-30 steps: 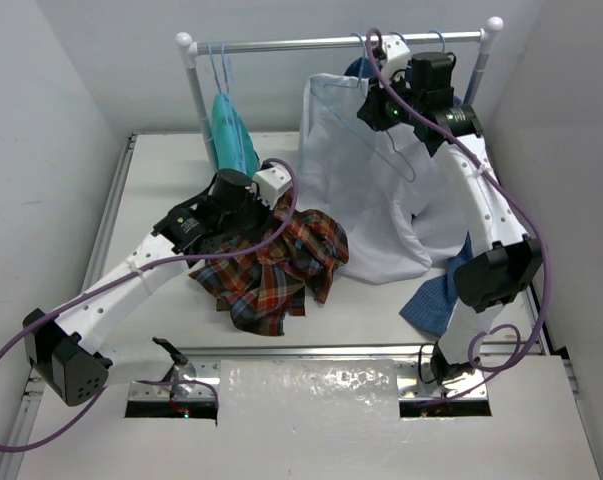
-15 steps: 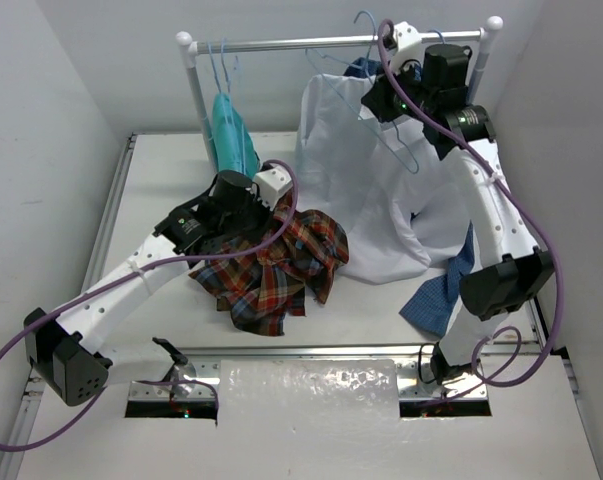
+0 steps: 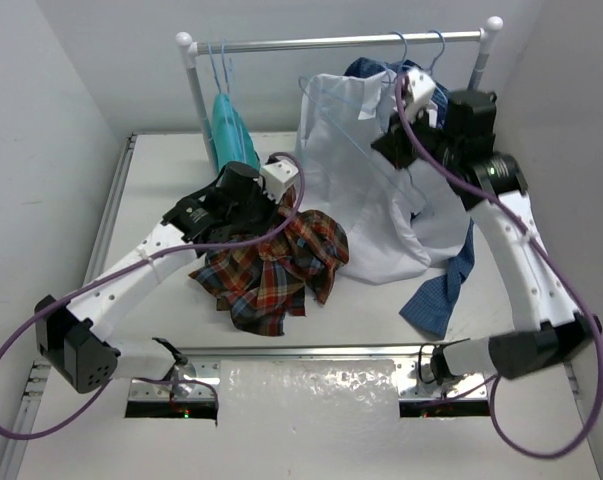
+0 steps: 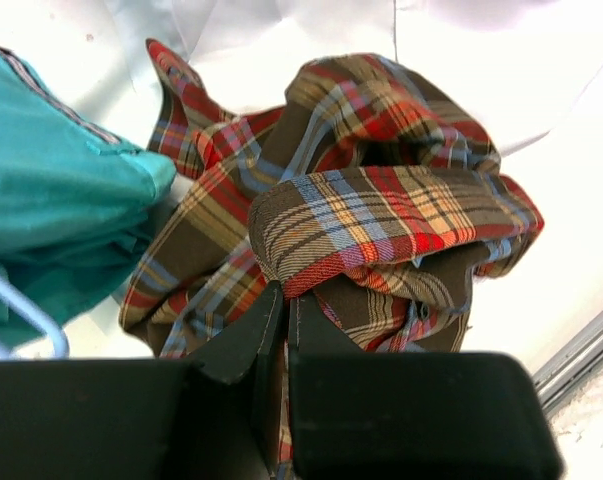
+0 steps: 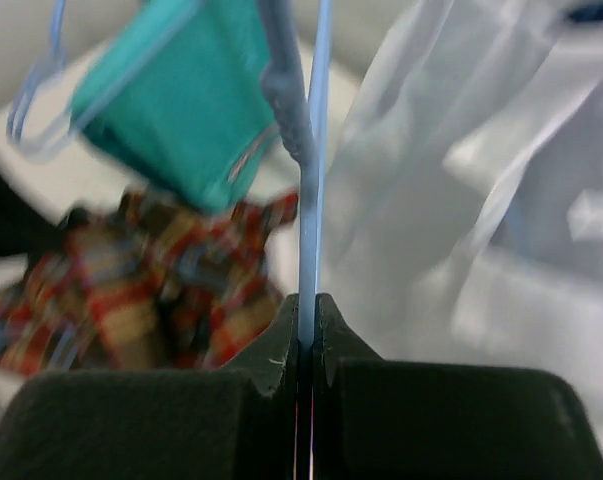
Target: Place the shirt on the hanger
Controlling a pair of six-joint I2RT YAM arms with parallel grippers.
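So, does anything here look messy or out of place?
Yes. The plaid shirt lies crumpled in a heap on the table, the white shirt slumps from the rail onto the table, and a blue checked shirt trails near the right side.

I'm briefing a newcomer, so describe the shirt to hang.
Find the clothes rail at the back of the table. Below it, left of the hanging white shirt, lies a crumpled heap, the shirt. Only it is red-orange plaid; the white shirt and teal garment are plain.
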